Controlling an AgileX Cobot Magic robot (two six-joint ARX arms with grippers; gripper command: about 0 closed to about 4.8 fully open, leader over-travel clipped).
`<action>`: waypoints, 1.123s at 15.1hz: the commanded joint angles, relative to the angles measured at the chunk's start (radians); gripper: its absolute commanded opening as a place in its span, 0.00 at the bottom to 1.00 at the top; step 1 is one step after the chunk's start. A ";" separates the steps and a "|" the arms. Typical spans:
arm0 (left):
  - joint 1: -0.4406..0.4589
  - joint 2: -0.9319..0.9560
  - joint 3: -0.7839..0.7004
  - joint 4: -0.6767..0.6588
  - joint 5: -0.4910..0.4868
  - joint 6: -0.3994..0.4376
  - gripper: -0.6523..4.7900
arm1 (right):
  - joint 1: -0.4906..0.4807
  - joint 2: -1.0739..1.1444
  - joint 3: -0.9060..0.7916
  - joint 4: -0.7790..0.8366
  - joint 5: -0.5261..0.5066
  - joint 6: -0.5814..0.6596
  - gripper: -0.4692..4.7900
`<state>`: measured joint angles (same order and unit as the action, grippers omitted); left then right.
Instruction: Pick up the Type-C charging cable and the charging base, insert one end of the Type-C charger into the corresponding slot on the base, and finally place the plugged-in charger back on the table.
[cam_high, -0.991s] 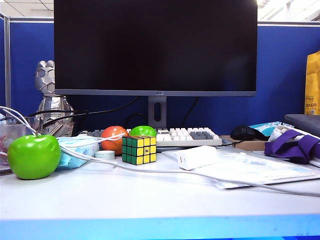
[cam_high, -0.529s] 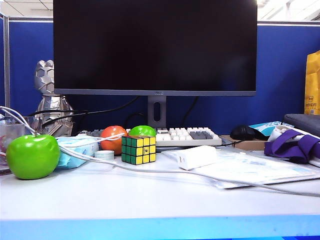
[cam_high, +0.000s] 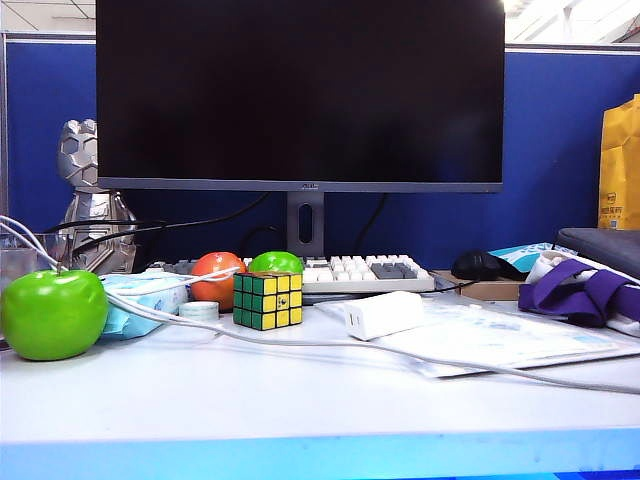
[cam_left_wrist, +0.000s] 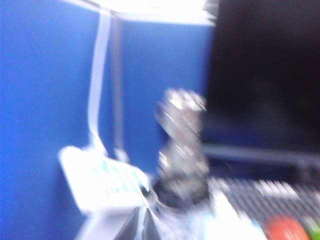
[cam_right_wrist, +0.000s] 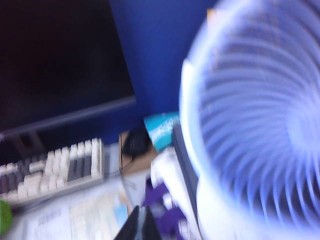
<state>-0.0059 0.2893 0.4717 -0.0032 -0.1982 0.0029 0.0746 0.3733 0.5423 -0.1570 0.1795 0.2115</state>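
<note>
My right wrist feed is blurred. A white fan (cam_right_wrist: 260, 125) fills the side nearest the lens. The closed tips of the right claw (cam_right_wrist: 141, 225) poke in at the frame edge. Beyond the fan I see the dark monitor (cam_right_wrist: 55, 55), the keyboard (cam_right_wrist: 55, 170) below it, a black mouse (cam_right_wrist: 134, 142) between keyboard and fan, and purple fabric (cam_right_wrist: 162, 210) near the claw on the worktop (cam_right_wrist: 60, 220).

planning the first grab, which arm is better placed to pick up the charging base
Right, tentatively. The charging base lies right of centre, nearer the right arm's side. Neither arm shows in the exterior view. The shut right pincer faces the keyboard and papers; the shut left pincer faces the silver figurine at far left.
</note>
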 joint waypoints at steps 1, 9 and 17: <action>0.000 0.200 0.162 0.016 -0.048 -0.003 0.11 | 0.002 0.239 0.211 0.049 -0.084 -0.054 0.08; -0.001 0.545 0.489 -0.093 0.245 -0.020 0.11 | 0.056 0.969 0.829 -0.150 -0.646 -0.335 0.08; -0.002 0.552 0.488 -0.184 0.387 -0.062 0.11 | 0.373 1.126 0.863 -0.376 -0.389 -1.054 0.08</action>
<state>-0.0063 0.8402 0.9554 -0.1932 0.1600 -0.0547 0.4366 1.4853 1.4033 -0.4919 -0.2253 -0.7685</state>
